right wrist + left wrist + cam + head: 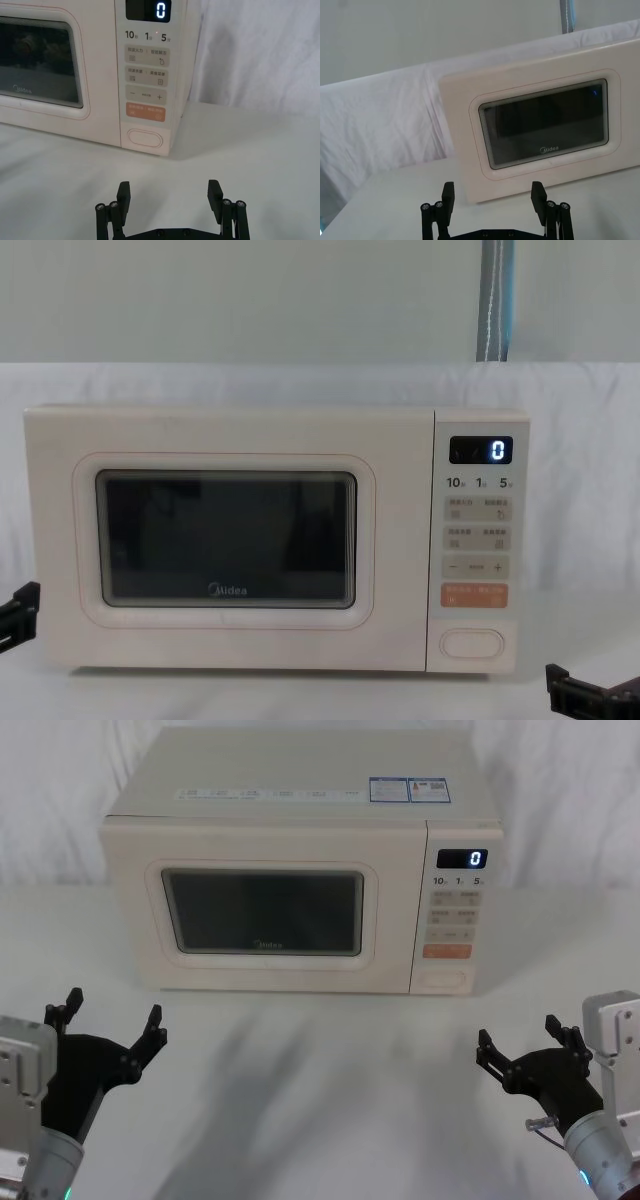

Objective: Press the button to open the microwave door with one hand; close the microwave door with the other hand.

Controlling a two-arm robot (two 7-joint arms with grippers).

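**Microwave shut, both grippers waiting in front**

Head view: the microwave (300, 860) stands on the white bench (320, 1080) at 12 o'clock, its door (262, 912) closed flush, so the inside is sealed off and nothing behind the dark glass can be made out. The control panel sits on the right side, with a lit "0" on the display (462, 859), an orange key (446, 951) and, lowest of all, the button (444, 978). The left gripper (108, 1017) sits at 8 o'clock, fingers spread wide and holding nothing. The right gripper (520, 1042) sits at 4 o'clock, fingers also wide apart and empty. Both are well apart from the microwave.

Left wrist view: the left gripper's fingers (448, 196) stand wide before the door, which bears a small logo (550, 148) under the window.

Right wrist view: the right gripper's fingers (215, 191) are wide, facing the button (145, 137) below the orange key.

Chest view: the door is closed; the button (472, 642) is at 4 o'clock, and a fingertip of each gripper peeks in at 8 and 5 o'clock.
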